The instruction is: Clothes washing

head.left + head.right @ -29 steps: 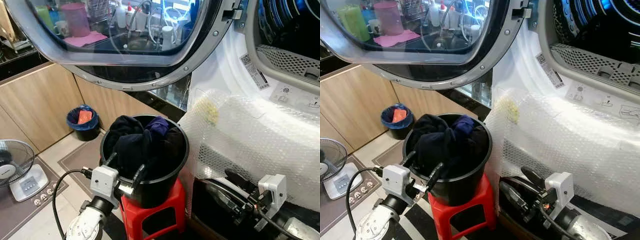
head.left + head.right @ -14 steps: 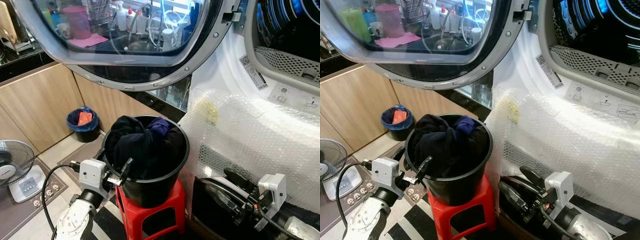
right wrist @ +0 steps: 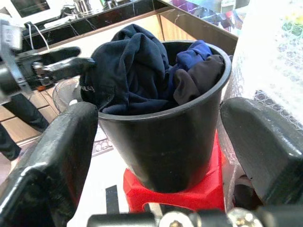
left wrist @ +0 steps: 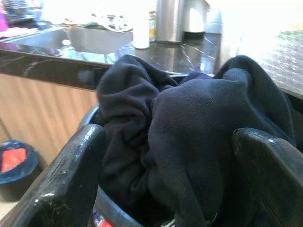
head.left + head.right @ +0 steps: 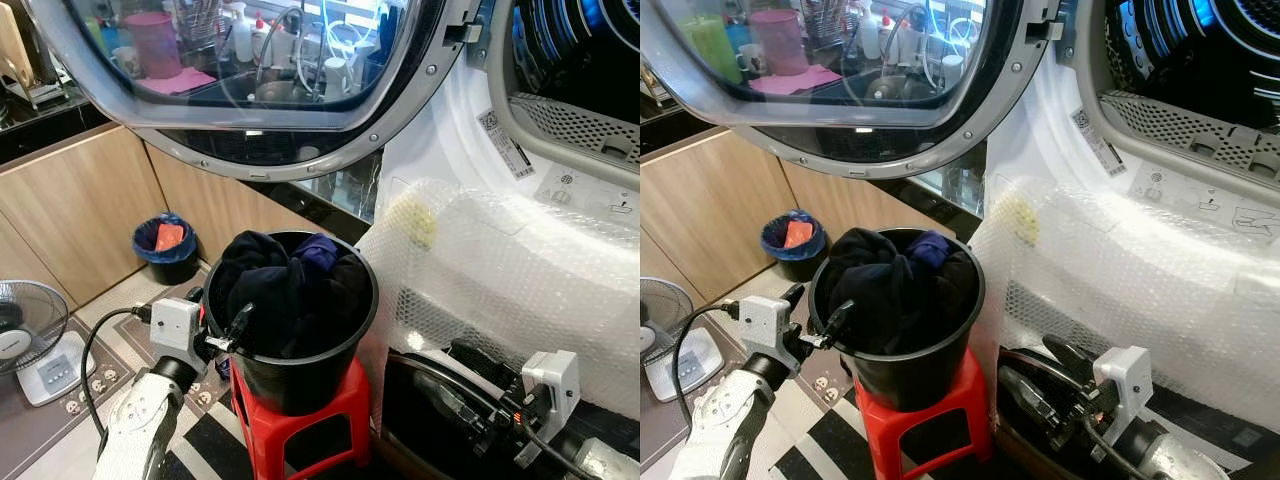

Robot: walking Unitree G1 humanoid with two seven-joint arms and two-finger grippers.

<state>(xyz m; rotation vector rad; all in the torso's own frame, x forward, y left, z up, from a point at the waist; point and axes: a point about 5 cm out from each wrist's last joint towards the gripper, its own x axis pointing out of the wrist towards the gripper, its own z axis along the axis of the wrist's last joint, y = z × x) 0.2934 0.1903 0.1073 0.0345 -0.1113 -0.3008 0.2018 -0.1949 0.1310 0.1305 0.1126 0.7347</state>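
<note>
A black bucket (image 5: pixel 300 375) full of dark navy clothes (image 5: pixel 285 285) stands on a red stool (image 5: pixel 320 425) in front of the washer. My left gripper (image 5: pixel 222 303) is at the bucket's left rim, open, one fingertip reaching over the rim beside the clothes. In the left wrist view its fingers (image 4: pixel 61 184) stand wide apart with the navy clothes (image 4: pixel 189 132) ahead of them. My right gripper (image 5: pixel 1035 368) is low on the right, open and holding nothing. From the right wrist view the bucket (image 3: pixel 165 146) sits between the spread fingers (image 3: pixel 52 161).
The washer's round door (image 5: pixel 250 90) hangs open overhead and the drum opening (image 5: pixel 580 50) is at upper right. Bubble wrap (image 5: pixel 500 270) covers the washer front beside the bucket. A blue-lined bin (image 5: pixel 167 243) and a fan (image 5: pixel 25 335) stand on the floor to the left.
My left gripper has shifted a little to the left along the bucket's rim. The right gripper has barely moved.
</note>
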